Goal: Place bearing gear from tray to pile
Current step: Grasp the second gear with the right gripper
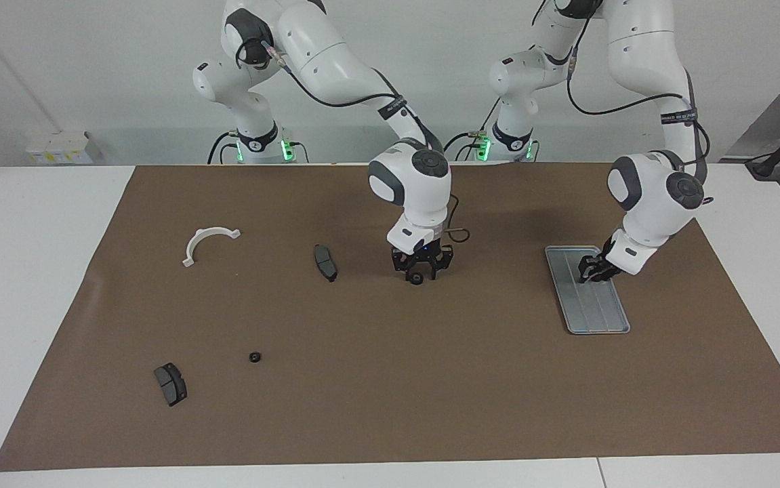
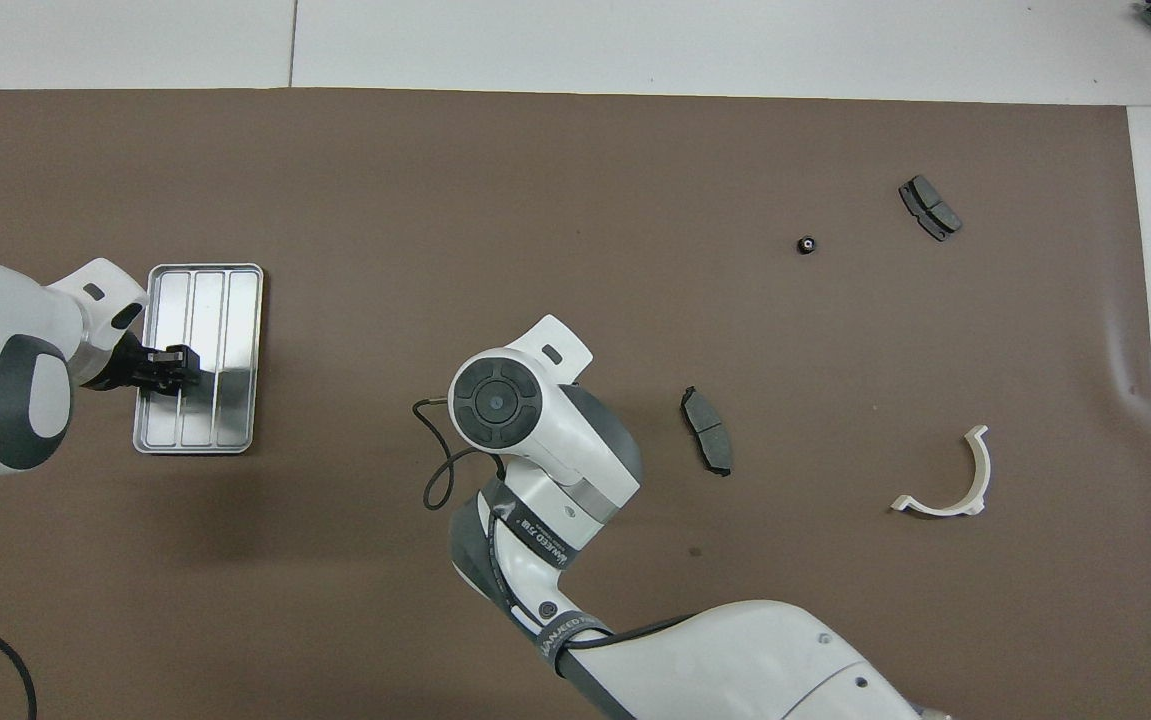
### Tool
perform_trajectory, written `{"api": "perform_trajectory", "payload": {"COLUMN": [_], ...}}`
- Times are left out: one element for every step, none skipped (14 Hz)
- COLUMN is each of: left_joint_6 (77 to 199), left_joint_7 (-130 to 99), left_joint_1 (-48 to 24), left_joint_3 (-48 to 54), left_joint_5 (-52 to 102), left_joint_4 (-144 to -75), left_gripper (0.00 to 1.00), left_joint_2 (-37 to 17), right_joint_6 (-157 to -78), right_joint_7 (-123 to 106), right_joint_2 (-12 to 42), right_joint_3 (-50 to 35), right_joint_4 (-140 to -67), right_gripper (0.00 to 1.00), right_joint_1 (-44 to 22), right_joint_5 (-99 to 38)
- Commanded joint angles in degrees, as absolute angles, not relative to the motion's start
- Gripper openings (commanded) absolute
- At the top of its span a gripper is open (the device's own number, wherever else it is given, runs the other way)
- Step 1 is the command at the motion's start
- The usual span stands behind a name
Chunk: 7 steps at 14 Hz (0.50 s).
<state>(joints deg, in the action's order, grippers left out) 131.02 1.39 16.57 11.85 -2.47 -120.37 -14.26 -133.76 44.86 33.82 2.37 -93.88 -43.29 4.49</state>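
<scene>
The silver tray point(image 1: 600, 315) point(image 2: 235, 300) lies toward the left arm's end of the table. My left gripper point(image 1: 591, 270) point(image 2: 173, 368) is down inside it, near its end closer to the robots, and hides whatever sits under it. A small black bearing gear point(image 1: 416, 278) rests on the brown mat at mid-table. My right gripper point(image 1: 418, 272) is lowered straight over that gear, level with it; in the overhead view its own hand hides both. The pile parts lie spread out: a white half-ring bracket point(image 1: 201, 238) point(image 2: 970, 480) and two brake pads point(image 1: 326, 263) point(image 1: 171, 383).
A second small bearing gear point(image 1: 254, 356) point(image 2: 807, 244) lies beside the brake pad point(image 2: 929, 207) farthest from the robots. The other pad point(image 2: 706, 430) lies close to the right arm's hand. A black cable loops in the air near that hand.
</scene>
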Motion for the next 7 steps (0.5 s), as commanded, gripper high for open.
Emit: {"api": "perform_trajectory", "payload": {"left_joint_6": [132.9, 133.2, 133.2, 133.2, 133.2, 133.3, 133.3], "left_joint_7": [-0.1, -0.4, -1.0, -1.1, -1.1, -1.1, -1.1], "left_joint_1": [17.4, 17.4, 17.3, 17.2, 17.2, 17.2, 17.2], "left_joint_3": [12.4, 12.4, 12.4, 12.4, 12.4, 12.4, 12.4], "left_joint_5": [-3.7, -3.6, -3.6, -3.7, -3.7, -3.7, -3.7], "left_joint_4": [-122.3, -122.3, -122.3, -122.3, -122.3, -122.3, -122.3], "left_gripper": [0.56, 0.52, 0.46, 0.43, 0.40, 0.37, 0.33], "left_joint_2": [-12.7, -12.7, -12.8, -12.8, -12.8, -12.8, -12.9], "right_joint_6": [-135.4, -135.4, -135.5, -135.5, -135.4, -135.5, -135.5], "right_joint_7": [45.4, 45.4, 45.4, 45.4, 45.4, 45.5, 45.5], "right_joint_2": [33.0, 33.0, 33.0, 33.0, 33.0, 33.0, 33.1], "right_joint_3": [2.4, 2.4, 2.5, 2.5, 2.5, 2.7, 2.7], "right_joint_4": [-96.2, -96.2, -96.1, -96.1, -96.0, -95.9, -95.8], "right_gripper": [0.63, 0.59, 0.53, 0.47, 0.39, 0.33, 0.28], "right_joint_1": [-43.0, -42.8, -42.8, -42.8, -42.7, -42.7, -42.5], "right_joint_5": [5.4, 5.4, 5.4, 5.5, 5.7, 6.1, 6.7]}}
